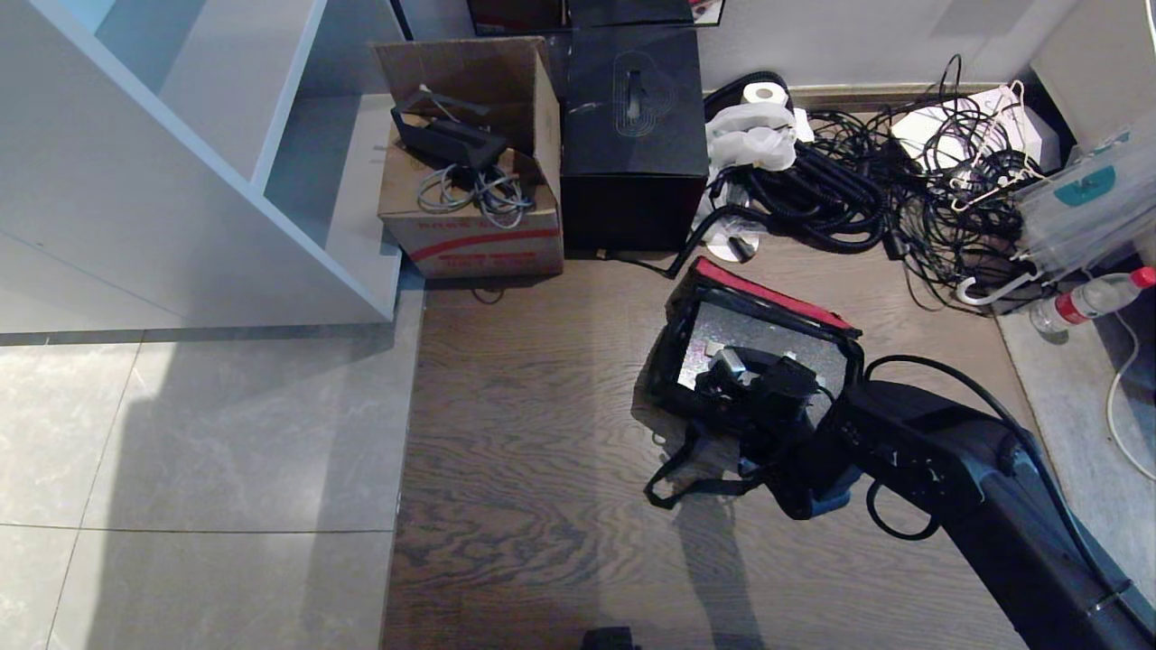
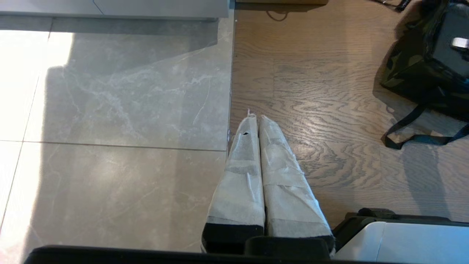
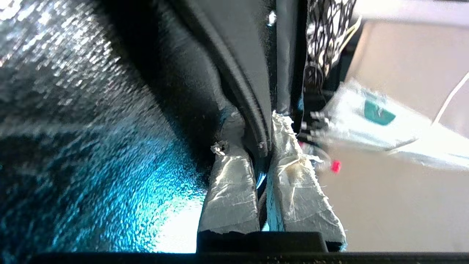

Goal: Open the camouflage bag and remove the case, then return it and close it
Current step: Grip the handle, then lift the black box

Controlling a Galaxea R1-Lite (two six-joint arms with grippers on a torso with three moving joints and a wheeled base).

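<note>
- My right gripper [image 3: 256, 146] is clamped on a black edge of the camouflage bag [image 1: 722, 361], which lies open on the wood floor [image 1: 524, 433] before the black box [image 1: 632, 135].
- I judge a slow, steady pull suits this soft fabric.
- My right wrist view shows the pinch and silvery lining [image 3: 73, 110].
- My left gripper [image 2: 258, 121], parked with fingers together, shows only in its own view.
</note>
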